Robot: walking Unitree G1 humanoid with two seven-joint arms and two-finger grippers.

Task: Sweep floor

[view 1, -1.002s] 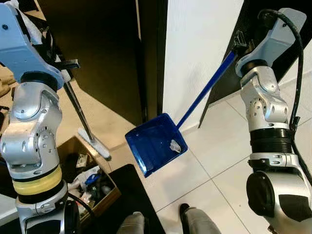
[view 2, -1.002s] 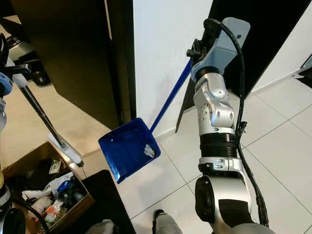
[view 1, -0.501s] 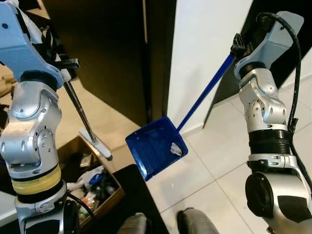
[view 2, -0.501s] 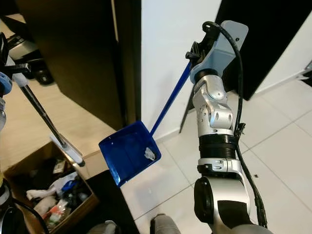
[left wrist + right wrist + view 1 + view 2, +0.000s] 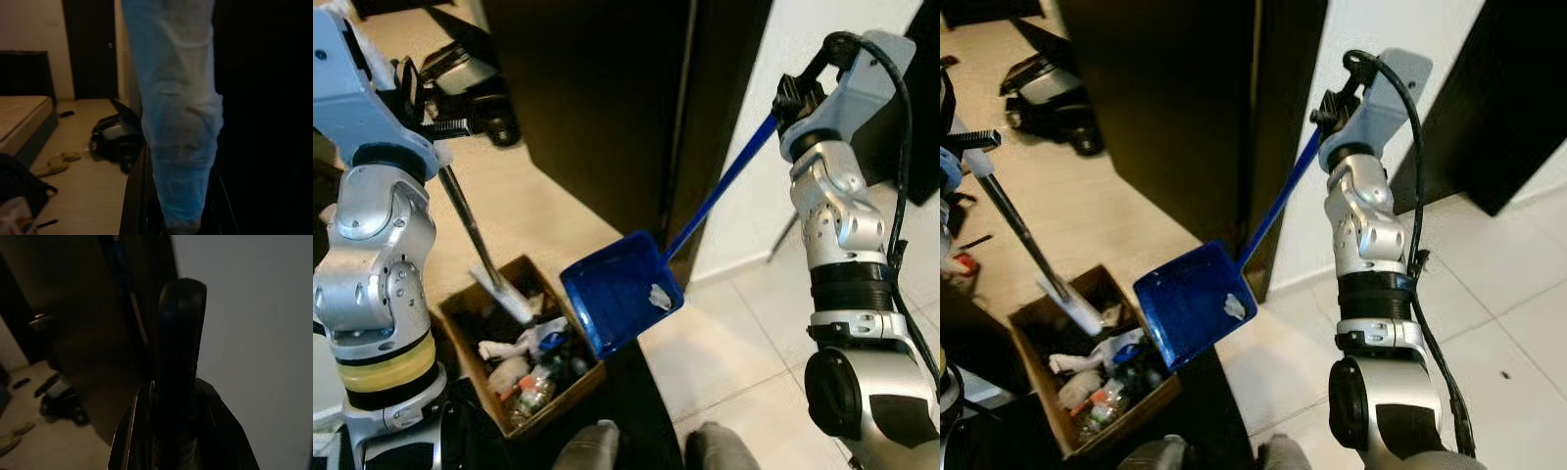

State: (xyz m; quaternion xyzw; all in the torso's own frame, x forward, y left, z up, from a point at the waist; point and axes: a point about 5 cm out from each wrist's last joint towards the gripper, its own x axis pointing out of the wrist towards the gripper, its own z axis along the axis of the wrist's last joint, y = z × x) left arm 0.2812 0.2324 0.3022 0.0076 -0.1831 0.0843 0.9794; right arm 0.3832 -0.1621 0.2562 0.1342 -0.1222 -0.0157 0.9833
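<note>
Home bedroom: bed (image 5: 22, 115), slippers (image 5: 56, 164), bag (image 5: 115, 137) on floor, tiled doorway.

The broom (image 5: 475, 240) has its top end hidden behind the left gripper (image 5: 435, 122), and its head is held above the rubbish in the cardboard box (image 5: 1043, 387). The dustpan (image 5: 622, 294) handle's upper end vanishes behind the right gripper (image 5: 790, 95). The pale scrap (image 5: 659, 294) in the pan is too small to identify. Both wrist views are dark and blurred.

dustpan (image 5: 619, 305) right of box (image 5: 519, 343), debris (image 5: 659, 295) inside
</note>
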